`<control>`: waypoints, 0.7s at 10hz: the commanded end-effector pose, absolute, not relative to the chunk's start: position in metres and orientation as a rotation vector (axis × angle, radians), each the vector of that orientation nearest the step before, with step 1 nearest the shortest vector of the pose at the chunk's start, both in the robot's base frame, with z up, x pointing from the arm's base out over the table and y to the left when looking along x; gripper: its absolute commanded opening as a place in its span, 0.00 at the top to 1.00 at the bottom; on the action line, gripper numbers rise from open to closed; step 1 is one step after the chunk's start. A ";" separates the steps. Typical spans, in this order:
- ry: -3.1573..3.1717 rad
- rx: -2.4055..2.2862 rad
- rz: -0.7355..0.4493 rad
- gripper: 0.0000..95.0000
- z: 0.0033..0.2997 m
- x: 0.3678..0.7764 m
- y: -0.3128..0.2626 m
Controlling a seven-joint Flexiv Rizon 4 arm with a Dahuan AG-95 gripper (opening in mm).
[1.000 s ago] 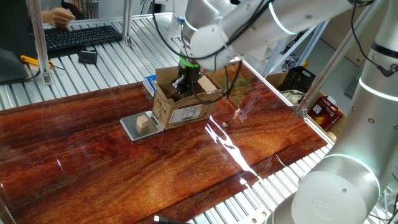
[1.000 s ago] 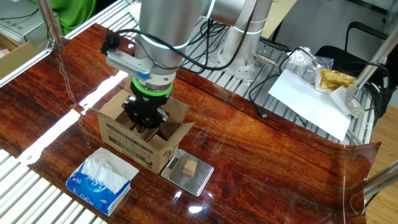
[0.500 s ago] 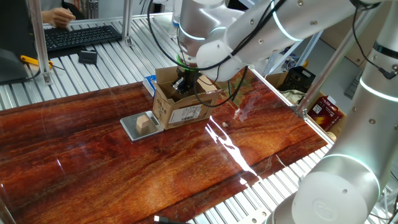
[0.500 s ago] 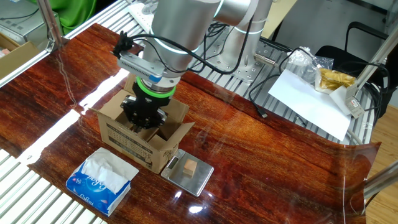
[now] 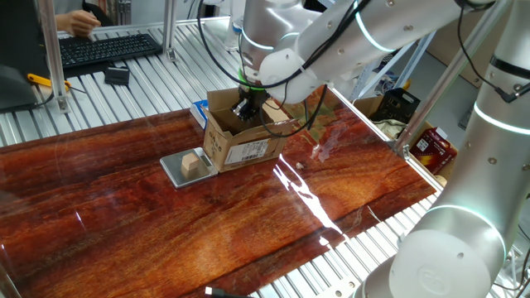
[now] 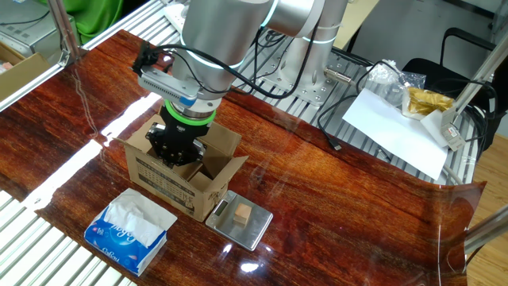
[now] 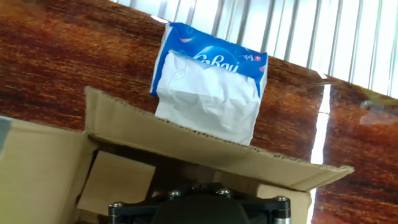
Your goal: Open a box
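The brown cardboard box (image 5: 238,141) stands on the wooden table with its top flaps spread outward and a white label (image 5: 252,151) on its side. My gripper (image 5: 245,108) reaches down into the box's open top (image 6: 176,148); its fingers are hidden inside, pressed together and shut. In the hand view the black gripper body (image 7: 196,202) fills the bottom edge. Above it a box flap (image 7: 205,152) sticks out level, with the box's inner wall under it.
A blue-and-white tissue packet (image 6: 127,231) lies just beside the box (image 7: 208,81). A small grey scale (image 5: 180,170) carrying a tan wooden cube (image 6: 243,214) sits against the box's other side. Metal slats edge the table; a keyboard (image 5: 108,47) lies far back.
The wrist above the box has swung and shifted slightly sideways. The gripper stays down in the box's top, and the box and flaps have not visibly moved.
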State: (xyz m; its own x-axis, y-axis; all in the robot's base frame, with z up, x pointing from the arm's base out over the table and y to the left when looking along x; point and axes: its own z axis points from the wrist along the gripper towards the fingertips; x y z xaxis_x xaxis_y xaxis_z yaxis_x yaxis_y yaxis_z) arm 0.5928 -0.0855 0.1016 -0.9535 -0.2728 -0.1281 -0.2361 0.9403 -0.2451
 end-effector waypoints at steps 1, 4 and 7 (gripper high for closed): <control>2.943 -0.388 -0.340 1.00 0.106 0.594 -0.089; 2.953 -0.388 -0.339 1.00 0.113 0.599 -0.097; 2.960 -0.388 -0.346 1.00 0.120 0.603 -0.103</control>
